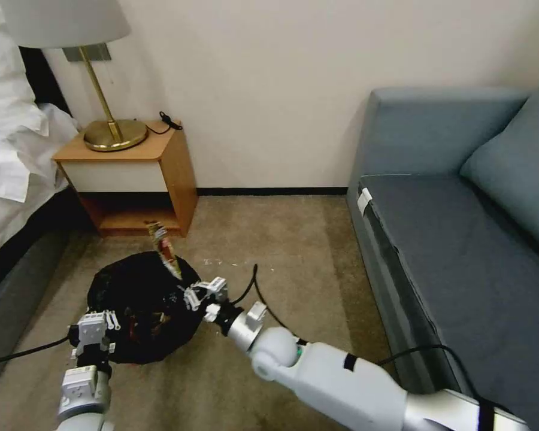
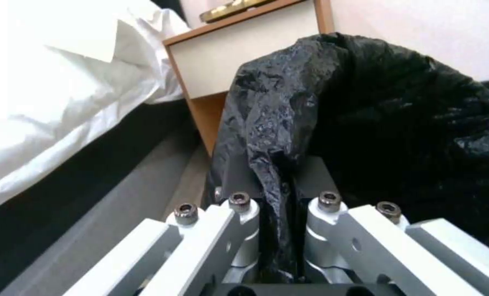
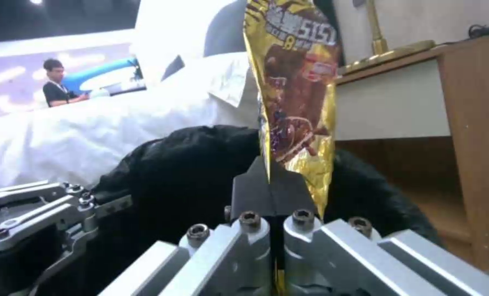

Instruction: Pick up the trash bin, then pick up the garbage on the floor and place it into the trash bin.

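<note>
On the carpet in front of the nightstand (image 1: 132, 173), the trash bin (image 1: 139, 305) is held by the left gripper (image 1: 96, 326), whose jaws are closed on the near rim with a fold of the black bag (image 2: 277, 135) pinched between them. Its whitish body is hidden under the crinkly bag, so only the black plastic can be made out, and it is not clear whether the bin touches the floor.

Over the far side of the bin's opening, the right gripper (image 1: 188, 292) has its jaws closed on the lower end of a wrapper (image 3: 293, 94). This wrapper is gold-yellow and brown with a little red, and its long axis stands nearly upright, with the free end pointing up and slightly toward the nightstand. Its top edge is cut off in the right wrist view, and the printed words are hard to read. Something reddish-brown lies inside the bin, but it cannot be identified.
</note>
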### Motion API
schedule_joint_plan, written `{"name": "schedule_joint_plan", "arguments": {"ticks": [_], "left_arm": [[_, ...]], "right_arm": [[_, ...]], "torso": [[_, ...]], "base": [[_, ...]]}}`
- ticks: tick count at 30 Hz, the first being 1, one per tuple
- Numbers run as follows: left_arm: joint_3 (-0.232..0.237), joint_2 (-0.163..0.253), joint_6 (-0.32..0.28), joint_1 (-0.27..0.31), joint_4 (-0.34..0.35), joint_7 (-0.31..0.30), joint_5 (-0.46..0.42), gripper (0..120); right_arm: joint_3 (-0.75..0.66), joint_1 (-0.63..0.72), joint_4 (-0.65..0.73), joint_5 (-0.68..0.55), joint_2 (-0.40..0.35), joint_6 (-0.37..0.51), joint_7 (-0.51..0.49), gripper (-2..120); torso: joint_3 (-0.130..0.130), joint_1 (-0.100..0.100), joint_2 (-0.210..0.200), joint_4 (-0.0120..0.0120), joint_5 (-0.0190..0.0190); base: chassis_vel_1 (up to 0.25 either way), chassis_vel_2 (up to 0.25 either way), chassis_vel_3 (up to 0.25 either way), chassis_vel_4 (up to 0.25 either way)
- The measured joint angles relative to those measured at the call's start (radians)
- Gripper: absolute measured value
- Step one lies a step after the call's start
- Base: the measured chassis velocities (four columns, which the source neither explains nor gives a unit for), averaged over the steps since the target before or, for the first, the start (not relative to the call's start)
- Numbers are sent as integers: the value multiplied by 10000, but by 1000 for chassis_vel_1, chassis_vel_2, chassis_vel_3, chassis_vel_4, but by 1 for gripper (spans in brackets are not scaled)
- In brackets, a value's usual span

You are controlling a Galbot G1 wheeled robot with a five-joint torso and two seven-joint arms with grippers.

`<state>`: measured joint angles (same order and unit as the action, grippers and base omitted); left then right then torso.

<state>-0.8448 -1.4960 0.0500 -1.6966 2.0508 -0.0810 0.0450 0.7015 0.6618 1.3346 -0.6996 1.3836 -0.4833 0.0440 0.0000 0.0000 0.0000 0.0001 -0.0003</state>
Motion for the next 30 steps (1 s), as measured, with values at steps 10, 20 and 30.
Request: {"name": "schedule_joint_plan", "arguments": {"ticks": [10,20,30], "left_arm": [[49,6,-143,11,212,2,-142,7],[12,30,-139,-84,308,1,-151,7],[14,-27,-57,-128,317,1,-106,7]], "right_arm": [[-304,718,-498,588,610,-170,1,0],[-376,1395,-578,830,877,-122,-162,0],[-365,1586,-337,2119,542,764,-379,32]], "torso": [[-1,0,0,-1,1],[-1,0,0,-1,2],[-1,0,0,-1,3]], "base": [[0,0,0,0],[0,0,0,0],[0,0,0,0]]}}
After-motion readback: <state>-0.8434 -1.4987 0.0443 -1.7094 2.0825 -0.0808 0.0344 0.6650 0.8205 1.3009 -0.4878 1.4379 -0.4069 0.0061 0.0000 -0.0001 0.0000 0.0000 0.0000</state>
